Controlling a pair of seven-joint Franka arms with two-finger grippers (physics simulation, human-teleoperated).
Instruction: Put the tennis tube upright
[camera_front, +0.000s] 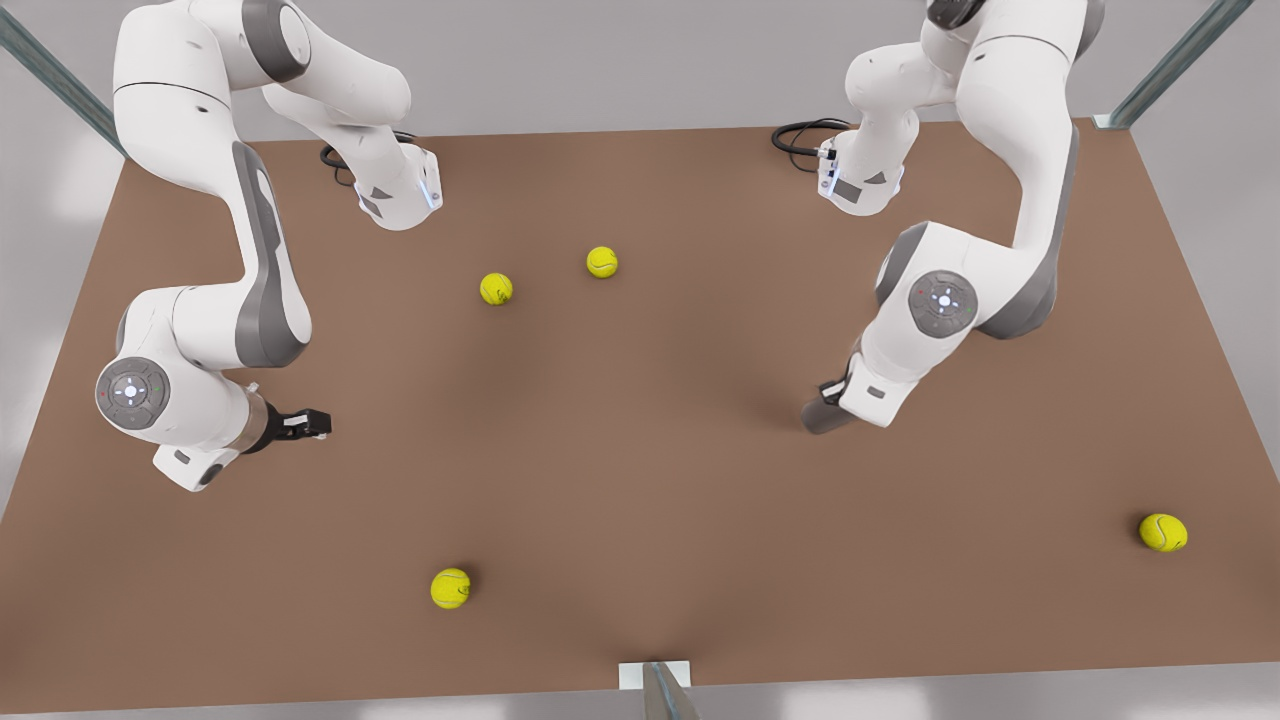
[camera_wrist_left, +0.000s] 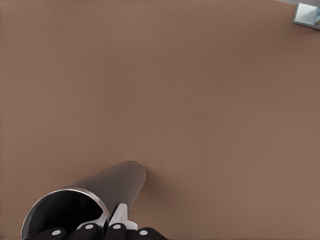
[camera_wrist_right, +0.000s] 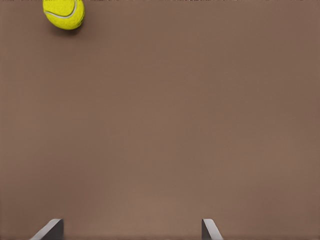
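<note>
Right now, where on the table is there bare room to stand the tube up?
The widest bare patch is the table centre, bordered by the ball pair beyond, the near ball, the open right pincer and the tennis tube gripped by the left pincer. Also bare: between tube and corner ball. Tightest by the pair.
</note>
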